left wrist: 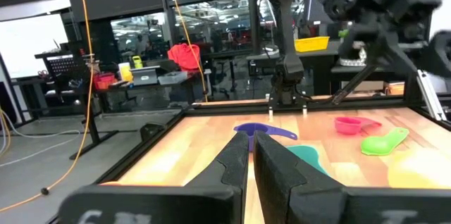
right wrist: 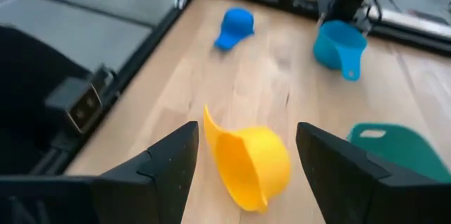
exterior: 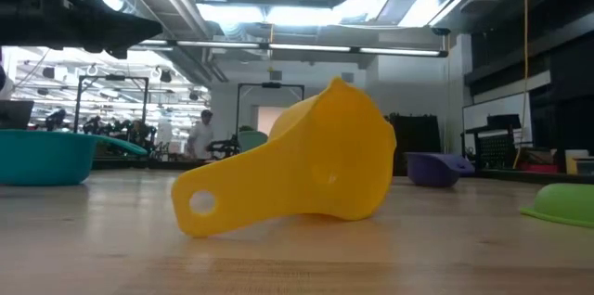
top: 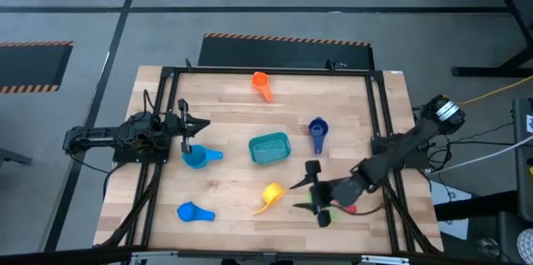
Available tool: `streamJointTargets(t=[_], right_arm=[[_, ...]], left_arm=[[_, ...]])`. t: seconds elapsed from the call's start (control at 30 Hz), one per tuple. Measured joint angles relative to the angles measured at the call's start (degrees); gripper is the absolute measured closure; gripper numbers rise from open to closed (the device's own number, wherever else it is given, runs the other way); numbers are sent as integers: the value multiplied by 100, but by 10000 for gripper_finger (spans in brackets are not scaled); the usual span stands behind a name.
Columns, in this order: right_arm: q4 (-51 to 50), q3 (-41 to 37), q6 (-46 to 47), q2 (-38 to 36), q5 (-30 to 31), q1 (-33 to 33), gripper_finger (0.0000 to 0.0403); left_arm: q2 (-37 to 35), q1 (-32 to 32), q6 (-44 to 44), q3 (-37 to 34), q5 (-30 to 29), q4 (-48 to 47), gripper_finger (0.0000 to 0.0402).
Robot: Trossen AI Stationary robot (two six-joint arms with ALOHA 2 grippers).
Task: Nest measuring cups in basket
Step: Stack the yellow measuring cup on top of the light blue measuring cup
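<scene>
A: Seven cups are called for, and the high view shows most of them. The yellow cup (top: 271, 192) lies tipped on its side, just beside the right gripper (top: 310, 188), not between its fingers.

B: And from that wrist?

A: The right wrist view has the yellow cup (right wrist: 250, 162) ahead of the two dark fingers (right wrist: 158, 164), which stand spread wide with nothing between them. It is near the tips but apart from them.

B: How does the right arm sit?

A: It reaches in high from the table's right edge, slanting toward the middle. The green cup (top: 326, 205) and red cup (top: 348, 209) lie partly hidden under it.

B: The basket?

A: The teal basket (top: 269, 149) sits near the table's middle, well apart from the yellow cup, with bare wood between them.

B: The left side?

A: The left gripper (top: 188, 136) waits at the left edge, fingers (left wrist: 236, 159) pressed together, touching nothing I can see. One light blue cup (top: 198, 157) sits just beside it, a second blue cup (top: 192, 212) nearer the front edge. The dark blue cup (top: 317, 130) lies right of the basket, the orange cup (top: 261, 84) by the far edge
</scene>
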Motion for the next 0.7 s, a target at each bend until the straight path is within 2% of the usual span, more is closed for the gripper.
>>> streamJointTargets(t=[0.17,0.3,0.5,0.7], right_arm=[[0,304,-321,725,43,-18,158],[-4,548,-894,1165,501,-17,158],[-13,786,-1309,1597,971,-24,158],[-19,784,-1322,1863,1110,-24,158]], left_arm=[[2,1,-2,2,0,0,386],[2,2,0,0,0,0,386],[2,0,-15,0,0,2,386],[1,-2,-15,2,23,1,386]])
